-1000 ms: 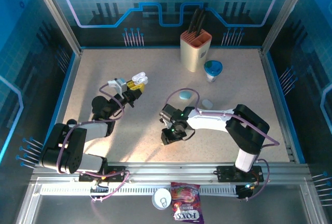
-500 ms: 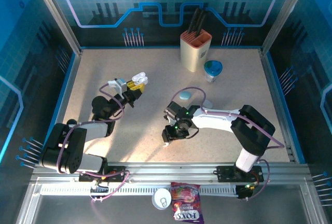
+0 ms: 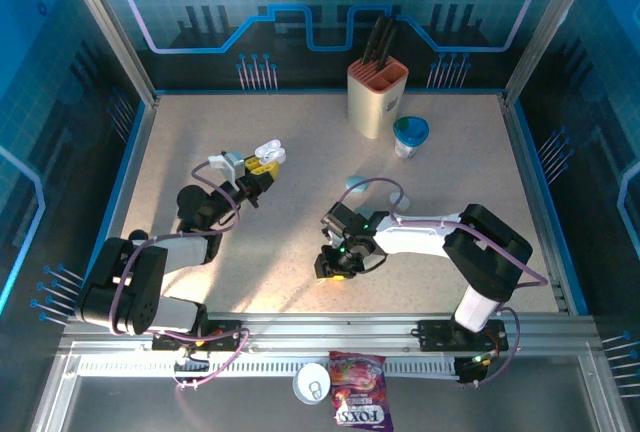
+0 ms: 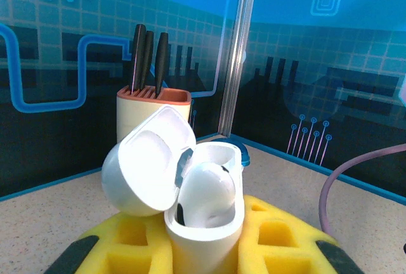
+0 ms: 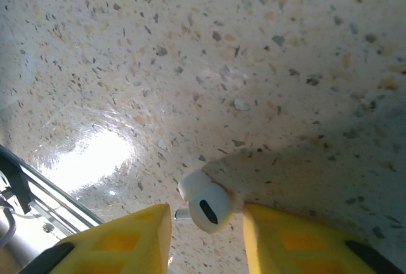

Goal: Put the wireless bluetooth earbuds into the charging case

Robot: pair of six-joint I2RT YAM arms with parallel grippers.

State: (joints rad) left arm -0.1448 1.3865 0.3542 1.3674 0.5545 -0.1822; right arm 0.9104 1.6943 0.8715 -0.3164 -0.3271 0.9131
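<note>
My left gripper (image 4: 204,252) is shut on the base of a white charging case (image 4: 209,226), holding it upright between yellow foam pads (image 4: 130,245). The case's lid (image 4: 149,169) is flipped open to the left, and one white earbud (image 4: 206,195) sits inside. From above, this case (image 3: 267,151) is held over the table's left half. My right gripper (image 5: 207,233) is low over the table near the front middle, also seen from above (image 3: 335,264). Its yellow fingers (image 5: 127,239) stand open on either side of a white stemmed earbud (image 5: 204,207) lying on the speckled tabletop, with a gap on the right.
A knife block (image 3: 377,97) and a blue-lidded cup (image 3: 410,135) stand at the back. A pale blue pebble-shaped case (image 3: 354,183) lies just behind the right arm's cable. A candy bag (image 3: 361,407) and a white disc (image 3: 312,384) rest past the front rail.
The right arm's wrist has shifted slightly right and toward the near edge, staying low over the table. The left arm and the case have not moved.
</note>
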